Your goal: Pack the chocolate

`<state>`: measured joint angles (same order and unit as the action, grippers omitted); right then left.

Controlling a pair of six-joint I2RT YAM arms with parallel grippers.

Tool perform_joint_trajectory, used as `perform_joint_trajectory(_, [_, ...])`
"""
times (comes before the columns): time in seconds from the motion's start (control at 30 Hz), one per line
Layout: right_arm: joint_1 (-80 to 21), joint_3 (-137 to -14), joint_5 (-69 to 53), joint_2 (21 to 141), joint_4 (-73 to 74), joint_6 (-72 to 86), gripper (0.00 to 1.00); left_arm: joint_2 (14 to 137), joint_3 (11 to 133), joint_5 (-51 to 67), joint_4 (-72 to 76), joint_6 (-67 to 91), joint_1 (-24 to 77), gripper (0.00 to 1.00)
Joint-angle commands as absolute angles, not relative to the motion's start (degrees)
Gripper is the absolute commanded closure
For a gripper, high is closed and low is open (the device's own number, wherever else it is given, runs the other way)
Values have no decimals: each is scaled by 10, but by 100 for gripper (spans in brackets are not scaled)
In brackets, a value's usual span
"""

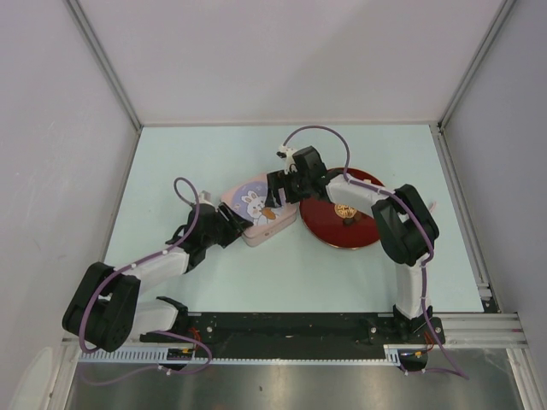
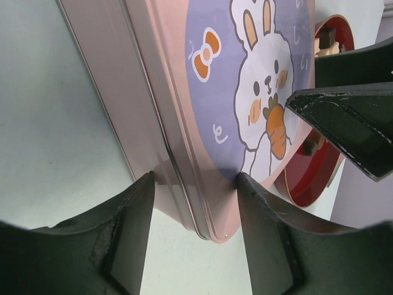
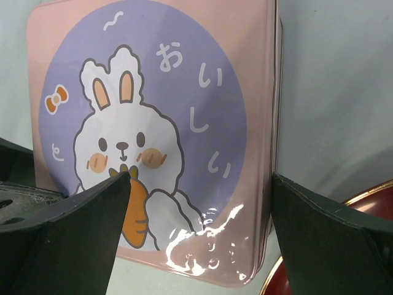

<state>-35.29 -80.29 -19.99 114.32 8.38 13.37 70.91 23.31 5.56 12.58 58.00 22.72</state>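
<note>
Around the tin [image 1: 259,210], left gripper [image 2: 193,181] and right gripper [image 3: 201,181] gape

The tin [image 2: 104,92] is lying near the middle of the table [image 1: 342,282], turned at an angle to the arms, with its lid [image 3: 184,92] sitting on top. The plate [image 1: 329,232] is standing just to the right of the tin, its rim close beside the tin's right corner. A few chunks of chocolate [image 1: 345,211] are resting on the plate, around its middle. The left gripper [image 1: 227,224] is straddling the tin's left corner, one finger beside the wall and the other over the lid. The right gripper [image 1: 285,190] is hanging over the tin's far right side, next to the plate, its fingers spread wide, one over the lid and the other past the tin's edge.
</note>
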Motion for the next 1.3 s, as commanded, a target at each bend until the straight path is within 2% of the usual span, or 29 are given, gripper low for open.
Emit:
perform_joint_trajectory(0.0, [-377, -827, -213, 1138, 106, 128, 4, 693, 231, 89, 207, 592, 230, 42])
perform_joint_trajectory(0.37, [-381, -822, -183, 1149, 130, 133, 4, 689, 166, 87, 214, 610, 234, 60])
perform_joint_trajectory(0.7, [-382, -818, -167, 1158, 133, 134, 4, 690, 148, 29, 135, 645, 233, 67])
perform_joint_trajectory(0.73, [-382, -819, -164, 1156, 133, 133, 4, 690, 149, 26, 131, 648, 232, 67])
perform_joint_trajectory(0.77, [-381, -818, -163, 1156, 132, 134, 4, 689, 150, 26, 127, 649, 232, 61])
perform_joint_trajectory(0.83, [-377, -818, -165, 1149, 133, 136, 4, 681, 153, 26, 126, 649, 231, 57])
perform_joint_trajectory(0.97, [-369, -816, -170, 1134, 129, 142, 4, 651, 177, 19, 118, 631, 219, 38])
perform_joint_trajectory(1.07, [-362, -816, -175, 1126, 126, 144, 4, 629, 199, 18, 113, 619, 198, 31])
perform_joint_trajectory(1.17, [-356, -816, -183, 1123, 122, 145, 4, 630, 223, 21, 116, 597, 173, 25])
perform_joint_trajectory(1.27, [-352, -816, -188, 1123, 118, 146, 4, 656, 244, 41, 142, 585, 145, 25])
